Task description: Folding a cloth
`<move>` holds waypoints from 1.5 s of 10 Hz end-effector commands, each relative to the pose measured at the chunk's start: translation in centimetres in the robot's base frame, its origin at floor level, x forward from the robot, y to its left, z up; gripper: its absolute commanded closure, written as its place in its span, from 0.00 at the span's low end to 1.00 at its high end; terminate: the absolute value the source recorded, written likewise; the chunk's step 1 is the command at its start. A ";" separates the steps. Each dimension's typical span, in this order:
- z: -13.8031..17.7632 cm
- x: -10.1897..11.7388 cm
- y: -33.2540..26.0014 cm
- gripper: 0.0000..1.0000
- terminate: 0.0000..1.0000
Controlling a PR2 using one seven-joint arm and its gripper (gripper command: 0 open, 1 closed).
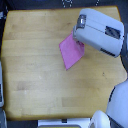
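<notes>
— What do we count on the table?

— One cloth [70, 51], one wooden tabletop [40, 75] and one robot arm [100, 32]. We see a single pink-magenta piece, four-sided, thin and flat, plain with no pattern. It lies a little above the middle of the tabletop and toward the exterior view's right, turned so that one corner points down toward the bottom of the view. Much of the table around it is bare wood.

— And the wood?

— We see a light, honey-coloured surface with faint plank lines running across it and a few darker specks. Its corners are rounded, and it fills most of the view. The cloth is much smaller than it.

— How does the arm stand?

— We see a bulky, pale grey casing, smooth and rounded, with darker panels on it. It reaches in from the exterior view's right and covers the cloth's upper right corner. The gripper [80, 42] is at that corner, hidden under the casing, so we cannot tell whether its jaws are spread or closed, or whether they hold the fabric.

— Anything else?

— White, rounded parts [117, 102] show at the lower right edge, off the table, and a pale strip [1, 85] shows at the left edge. We cannot tell what either one is.
</notes>
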 end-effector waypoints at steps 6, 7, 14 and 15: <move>-4.5 -3.5 11.0 1.00 0.00; -4.9 -3.4 10.9 1.00 0.00; -5.5 -2.6 11.2 1.00 0.00; -5.5 -2.4 11.3 1.00 0.00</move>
